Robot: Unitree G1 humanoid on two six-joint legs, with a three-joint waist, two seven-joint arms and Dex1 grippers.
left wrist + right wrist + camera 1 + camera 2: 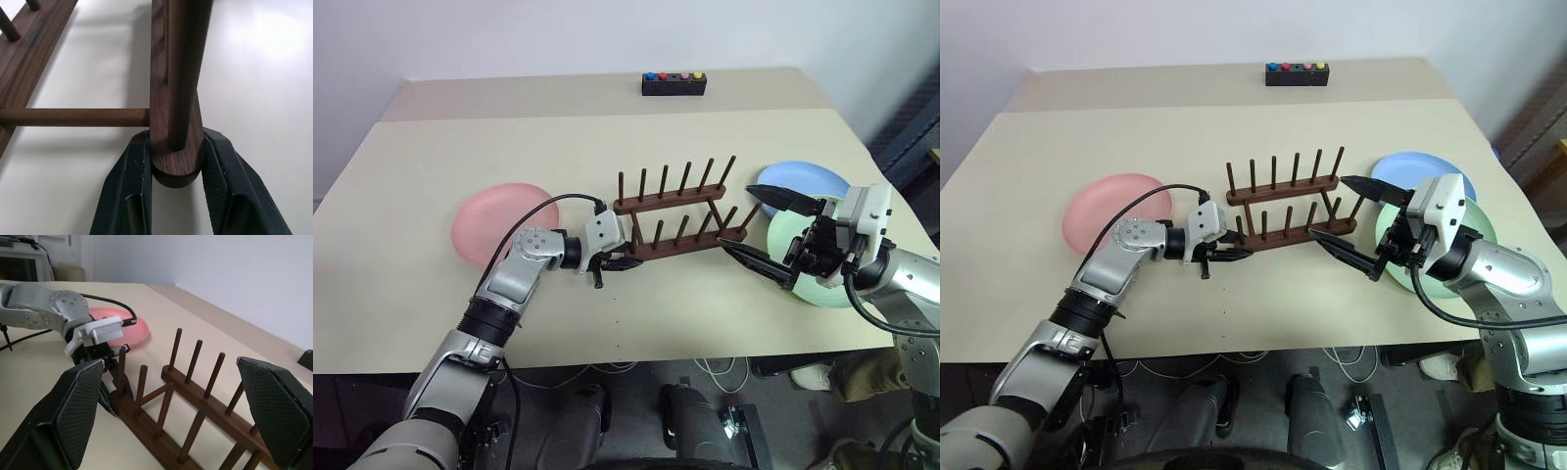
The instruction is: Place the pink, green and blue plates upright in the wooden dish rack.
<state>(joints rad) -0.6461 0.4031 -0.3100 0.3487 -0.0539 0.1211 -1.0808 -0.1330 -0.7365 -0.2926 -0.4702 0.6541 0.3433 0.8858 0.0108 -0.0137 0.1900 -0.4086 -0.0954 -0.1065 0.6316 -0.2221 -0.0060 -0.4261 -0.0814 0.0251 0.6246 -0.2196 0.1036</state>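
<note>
— Three plates lie flat around the wooden dish rack (675, 211), none in it. The pink plate (494, 217) is well off the rack's left end; the green plate (1449, 257) and the blue plate (808, 180) are just past its right end, blue on the far side, and green overlapping blue's near edge.

— And the rack?

— It stands mid-table (431, 313), its pegs upright and its slots bare.

— What has hold of it?

— The left gripper (176, 166). Its two black fingers (129, 186) are drawn in against the rounded left end of the rack's near rail, one on each side, touching the wood.

— And the other arm?

— The right gripper (766, 231) hovers at the rack's right end, above the green plate, with its jaws spread wide and nothing between them.

— Anything else?

— A small black box with coloured buttons (674, 83) sits well beyond the rack, near the table's far edge.
</note>
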